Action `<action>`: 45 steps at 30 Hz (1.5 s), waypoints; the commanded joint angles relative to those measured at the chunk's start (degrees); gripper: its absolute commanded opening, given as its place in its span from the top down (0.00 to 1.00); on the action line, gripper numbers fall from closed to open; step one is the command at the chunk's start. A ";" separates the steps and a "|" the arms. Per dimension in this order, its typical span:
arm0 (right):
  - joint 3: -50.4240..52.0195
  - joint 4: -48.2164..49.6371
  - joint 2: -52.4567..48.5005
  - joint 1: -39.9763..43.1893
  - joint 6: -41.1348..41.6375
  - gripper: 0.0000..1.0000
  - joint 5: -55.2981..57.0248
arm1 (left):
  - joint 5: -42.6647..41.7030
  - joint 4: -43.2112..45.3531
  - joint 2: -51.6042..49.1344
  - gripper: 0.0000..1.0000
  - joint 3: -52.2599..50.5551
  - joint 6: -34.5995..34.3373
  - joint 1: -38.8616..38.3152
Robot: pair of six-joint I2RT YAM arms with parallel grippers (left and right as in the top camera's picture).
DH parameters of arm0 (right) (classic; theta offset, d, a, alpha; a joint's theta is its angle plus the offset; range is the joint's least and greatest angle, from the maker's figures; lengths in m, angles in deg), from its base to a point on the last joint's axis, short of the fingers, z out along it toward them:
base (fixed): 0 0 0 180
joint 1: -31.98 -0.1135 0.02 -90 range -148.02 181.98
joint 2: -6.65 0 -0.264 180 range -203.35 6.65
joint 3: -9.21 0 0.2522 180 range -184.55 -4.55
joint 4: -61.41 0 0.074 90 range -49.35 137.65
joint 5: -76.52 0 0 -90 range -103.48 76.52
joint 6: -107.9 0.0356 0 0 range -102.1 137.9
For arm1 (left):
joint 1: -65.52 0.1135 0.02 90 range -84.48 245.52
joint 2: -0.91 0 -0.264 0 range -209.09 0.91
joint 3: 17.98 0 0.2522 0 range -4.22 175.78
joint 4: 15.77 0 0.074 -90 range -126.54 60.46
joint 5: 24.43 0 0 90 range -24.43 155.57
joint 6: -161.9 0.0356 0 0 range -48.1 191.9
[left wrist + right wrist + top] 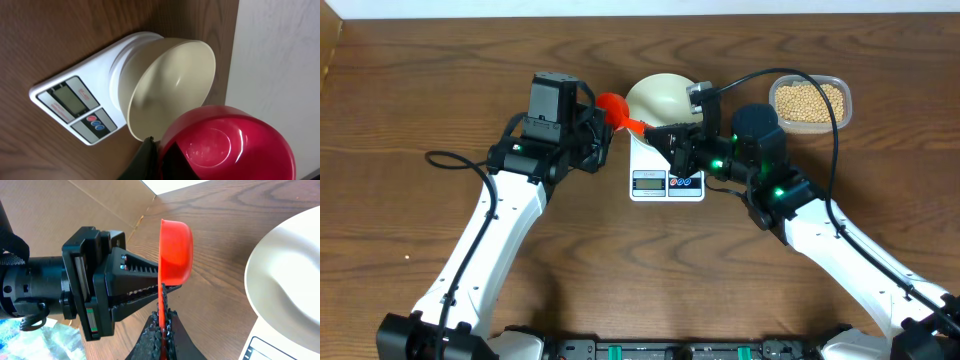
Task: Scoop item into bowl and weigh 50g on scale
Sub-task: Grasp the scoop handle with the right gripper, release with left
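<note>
Your right gripper (161,317) clamped the handle of the red scoop (176,245), your left gripper (152,280) clenched beside it, contact hidden; the bowl (170,85) sat near the table (50,40) edge.

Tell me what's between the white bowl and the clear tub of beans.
Mostly bare table; the right arm's wrist camera overhangs it beside the bowl. The overhead view shows this.

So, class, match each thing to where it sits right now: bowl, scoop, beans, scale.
Things:
1 bowl
2 red scoop
3 beans
4 scale

Places:
A in the clear container
B directly on the table
C on top of the scale
D gripped by the right pincer

Pairs: 1-C, 2-D, 3-A, 4-B
</note>
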 commanded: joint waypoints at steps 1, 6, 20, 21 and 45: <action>-0.94 0.22 0.24 -0.59 0.61 0.99 0.02 | 1.01 0.11 -0.33 0.93 0.87 6.40 0.17; -0.94 0.24 0.24 -0.48 0.59 0.99 0.02 | 1.05 0.09 -0.33 0.93 0.87 9.31 0.17; -0.94 0.92 0.24 -0.44 0.61 0.67 0.02 | 2.25 0.09 -0.33 0.93 0.87 12.31 0.17; -0.94 0.92 0.24 -0.44 0.59 0.67 0.02 | 2.23 0.09 -0.33 0.93 0.87 12.55 0.17; -0.94 -0.15 0.11 -0.59 -0.92 0.81 -0.22 | 0.37 0.04 -0.33 0.93 0.87 13.33 0.11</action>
